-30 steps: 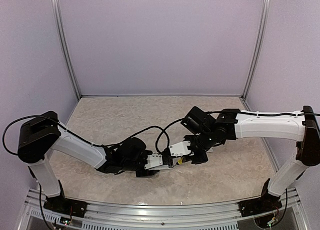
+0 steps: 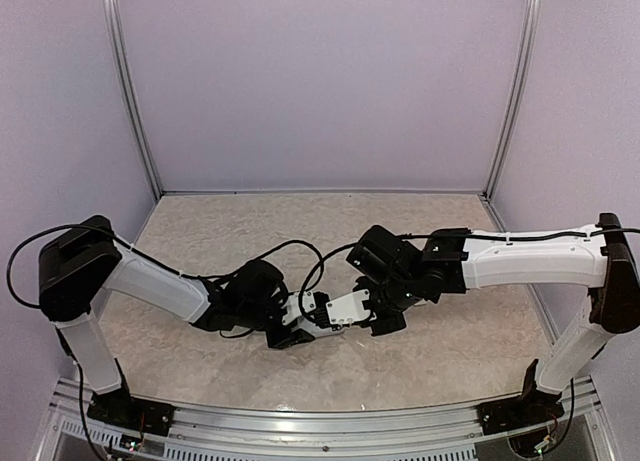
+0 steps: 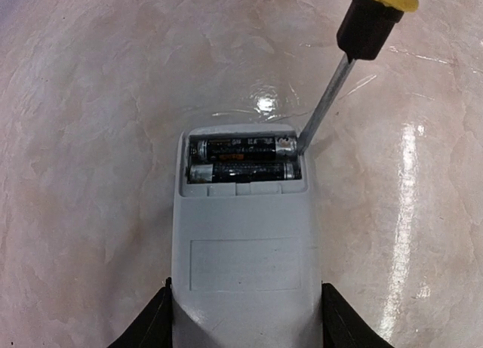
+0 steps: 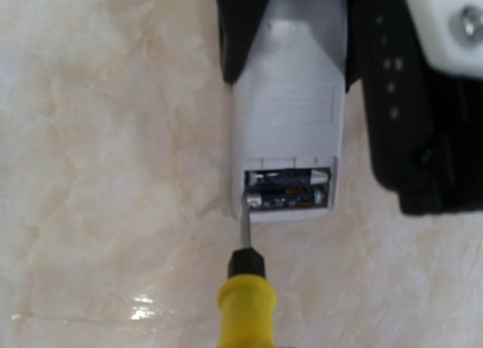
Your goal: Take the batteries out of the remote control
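Note:
My left gripper (image 3: 245, 318) is shut on the near end of the white remote control (image 3: 241, 257), one black finger (image 3: 155, 327) on each side. The far end's compartment is open, with the two dark batteries (image 3: 241, 159) lying side by side in it. My right gripper (image 2: 375, 316) holds a yellow-handled screwdriver (image 4: 245, 303); its own fingers are out of the right wrist view. The screwdriver's metal tip (image 3: 302, 140) touches the metal end of the farther battery (image 4: 256, 201). The remote (image 4: 287, 106) lies low over the table.
The beige marbled table (image 2: 250, 241) runs all round the remote. Purple walls and metal posts (image 2: 135, 101) close the back and sides. The left arm's black wrist (image 4: 423, 99) sits right beside the remote. In the top view both grippers meet near the table's front middle.
The right gripper has shifted a little to the left. The right gripper has come closer to the left one, bringing the screwdriver against the remote's open end.

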`<state>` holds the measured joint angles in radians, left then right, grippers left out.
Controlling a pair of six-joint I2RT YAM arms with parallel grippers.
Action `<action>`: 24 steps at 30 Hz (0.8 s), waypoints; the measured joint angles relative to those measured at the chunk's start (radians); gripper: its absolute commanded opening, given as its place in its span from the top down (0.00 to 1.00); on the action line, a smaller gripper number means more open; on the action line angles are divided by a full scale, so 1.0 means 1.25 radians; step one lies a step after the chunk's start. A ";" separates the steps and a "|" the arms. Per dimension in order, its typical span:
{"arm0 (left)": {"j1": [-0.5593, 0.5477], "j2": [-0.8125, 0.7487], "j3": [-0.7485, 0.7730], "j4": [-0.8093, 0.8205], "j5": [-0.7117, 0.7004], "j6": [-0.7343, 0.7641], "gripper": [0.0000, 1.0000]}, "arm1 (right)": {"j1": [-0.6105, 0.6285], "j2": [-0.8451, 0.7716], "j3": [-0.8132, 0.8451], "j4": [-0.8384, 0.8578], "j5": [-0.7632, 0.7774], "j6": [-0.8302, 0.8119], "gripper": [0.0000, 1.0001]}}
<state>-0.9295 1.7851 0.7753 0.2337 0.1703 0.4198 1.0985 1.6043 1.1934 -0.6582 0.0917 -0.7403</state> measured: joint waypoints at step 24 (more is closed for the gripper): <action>-0.054 -0.018 -0.027 0.039 -0.173 0.048 0.89 | -0.049 0.005 0.020 -0.084 -0.079 -0.086 1.00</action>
<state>-0.9974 1.7626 0.7422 0.2829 -0.0460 0.4801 1.0374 1.6100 1.2182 -0.7628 -0.0074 -0.8478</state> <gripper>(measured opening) 0.542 0.139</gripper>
